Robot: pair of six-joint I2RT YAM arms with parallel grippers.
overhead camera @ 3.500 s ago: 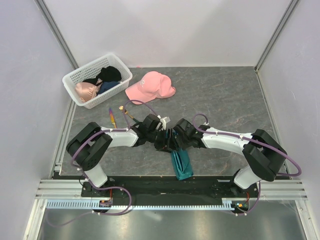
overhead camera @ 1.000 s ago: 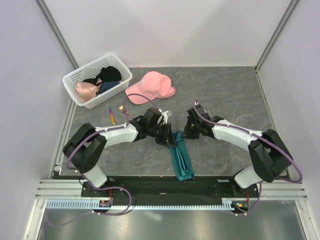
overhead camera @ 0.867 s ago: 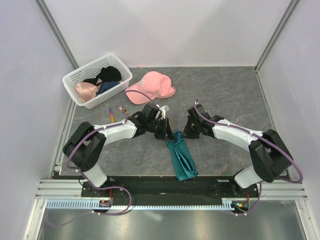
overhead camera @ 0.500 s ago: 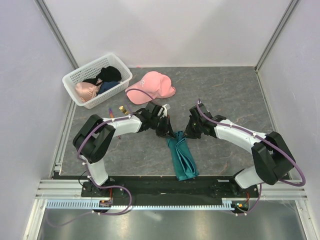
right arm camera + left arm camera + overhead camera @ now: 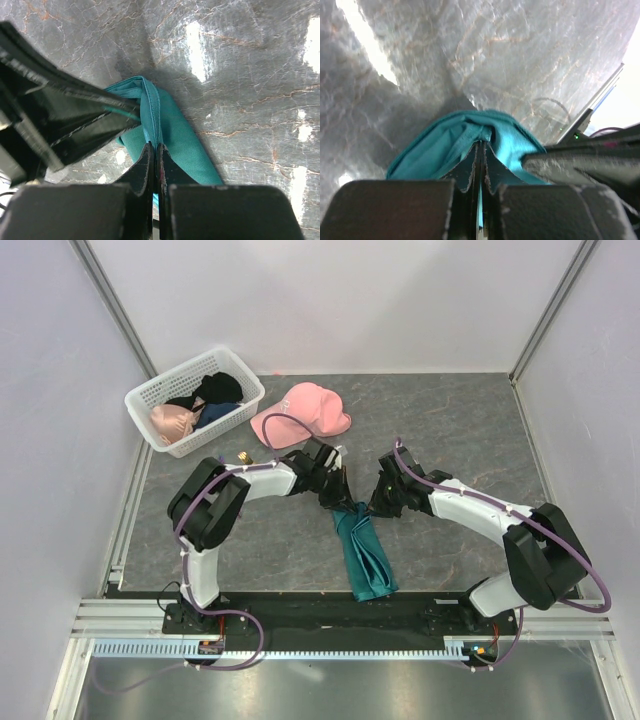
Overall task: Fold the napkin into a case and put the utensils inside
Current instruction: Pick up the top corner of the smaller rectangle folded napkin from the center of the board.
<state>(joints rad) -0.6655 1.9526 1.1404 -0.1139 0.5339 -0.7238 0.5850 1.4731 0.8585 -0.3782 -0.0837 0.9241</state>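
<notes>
The teal napkin [image 5: 363, 555] lies as a narrow folded strip running from the table's middle toward the near edge. Its far end is lifted a little between both grippers. My left gripper [image 5: 341, 502] is shut on the cloth's left layer; the left wrist view has the napkin [image 5: 445, 145] pinched at the gripper [image 5: 481, 145]. My right gripper [image 5: 376, 508] is shut on the hemmed edge of the napkin [image 5: 175, 130], its tips [image 5: 154, 146] closed on it. Of the utensils, only the fork's gold head [image 5: 243, 455] shows beside the left arm; the rest is hidden.
A white basket [image 5: 172, 371] with dark and peach items stands at the far left. A pink cap [image 5: 300, 412] lies right of it. The grey stone tabletop [image 5: 450, 420] stretches behind and right of the grippers. The left arm's fingers [image 5: 75, 115] sit close beside the right gripper.
The left gripper has shut on the napkin's far end. The left arm swung back over the utensils. The strip's far end is now held by both grippers. The right gripper opened and shut again on the napkin.
</notes>
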